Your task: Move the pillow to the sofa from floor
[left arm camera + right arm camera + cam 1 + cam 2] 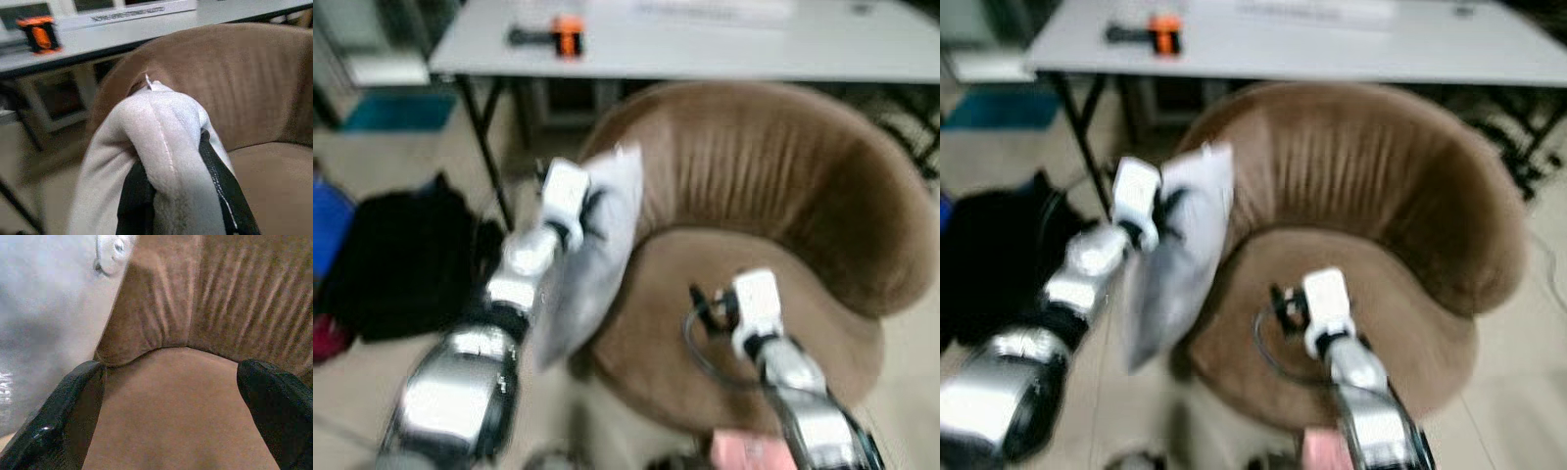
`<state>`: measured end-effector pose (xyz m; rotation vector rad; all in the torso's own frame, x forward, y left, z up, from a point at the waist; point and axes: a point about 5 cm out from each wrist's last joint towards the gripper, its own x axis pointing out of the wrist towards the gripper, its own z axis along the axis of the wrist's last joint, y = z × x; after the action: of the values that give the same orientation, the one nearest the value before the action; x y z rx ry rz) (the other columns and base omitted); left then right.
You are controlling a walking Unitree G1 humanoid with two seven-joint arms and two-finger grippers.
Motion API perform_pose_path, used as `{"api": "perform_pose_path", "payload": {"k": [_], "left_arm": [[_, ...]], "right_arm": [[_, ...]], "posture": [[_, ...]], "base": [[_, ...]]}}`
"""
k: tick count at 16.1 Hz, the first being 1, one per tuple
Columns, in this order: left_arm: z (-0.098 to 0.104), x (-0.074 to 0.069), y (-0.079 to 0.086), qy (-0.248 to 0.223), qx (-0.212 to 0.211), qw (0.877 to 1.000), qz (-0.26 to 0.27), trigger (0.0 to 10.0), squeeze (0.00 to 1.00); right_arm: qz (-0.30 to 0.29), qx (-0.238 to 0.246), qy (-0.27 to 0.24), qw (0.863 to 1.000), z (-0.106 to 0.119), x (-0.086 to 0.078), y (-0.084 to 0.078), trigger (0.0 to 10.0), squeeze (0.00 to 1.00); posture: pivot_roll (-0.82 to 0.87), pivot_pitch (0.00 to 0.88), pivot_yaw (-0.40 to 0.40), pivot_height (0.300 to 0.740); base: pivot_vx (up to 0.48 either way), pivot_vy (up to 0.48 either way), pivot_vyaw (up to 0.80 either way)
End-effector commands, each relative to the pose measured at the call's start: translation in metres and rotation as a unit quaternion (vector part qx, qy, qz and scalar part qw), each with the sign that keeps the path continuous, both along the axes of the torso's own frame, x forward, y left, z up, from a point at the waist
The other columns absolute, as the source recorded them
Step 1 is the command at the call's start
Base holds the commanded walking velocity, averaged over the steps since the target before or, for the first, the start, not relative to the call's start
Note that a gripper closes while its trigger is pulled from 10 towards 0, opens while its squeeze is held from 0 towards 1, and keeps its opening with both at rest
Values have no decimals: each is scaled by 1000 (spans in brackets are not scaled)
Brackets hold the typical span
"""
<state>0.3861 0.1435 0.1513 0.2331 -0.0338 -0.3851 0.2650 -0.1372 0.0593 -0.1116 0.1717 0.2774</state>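
My left tool (590,211) is clenched on the upper edge of the soft pale grey fabric pillow (597,255), which hangs off the floor beside the left arm of the rounded brown velvet sofa (783,186), its lower end dangling outside the seat. My right tool (171,406) is released, fingers spread wide over the seat cushion, grasping nothing. Judgement: carry the pillow inward over the armrest until its bulk is above the cushion, lower it, then let go; releasing early risks it sliding floorward.
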Motion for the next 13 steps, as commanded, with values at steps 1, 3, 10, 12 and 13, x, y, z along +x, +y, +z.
{"api": "perform_pose_path", "payload": {"k": [1, 3, 10, 12, 13], "left_arm": [[24, 8, 0, -33, 15, 999, -11, 0, 0], [47, 17, 4, -48, 38, 998, -18, 0, 0], [79, 31, 7, -38, 85, 996, 3, 0, 0], [85, 33, 1, -44, 100, 994, 3, 0, 0], [89, 34, -2, -47, 104, 993, 4, 0, 0]], "right_arm": [[0, 2, 11, 1000, -6, -5, 2, 10000, 0], [-2, 8, 12, 1000, -7, -6, 6, 10000, 0], [-17, 18, 16, 1000, -11, -16, 11, 10000, 0], [-21, 21, 16, 999, -11, -19, 12, 10000, 0], [-21, 21, 16, 999, -12, -20, 12, 10000, 0]], "posture": [[-141, 92, -27, 740], [-146, 88, -13, 740], [-199, 93, 20, 740], [-210, 96, 27, 740], [-210, 96, 27, 740]], "base": [[0, 0, 0], [0, 0, 0], [0, 0, 0], [0, 0, 0], [0, 0, 0]]}}
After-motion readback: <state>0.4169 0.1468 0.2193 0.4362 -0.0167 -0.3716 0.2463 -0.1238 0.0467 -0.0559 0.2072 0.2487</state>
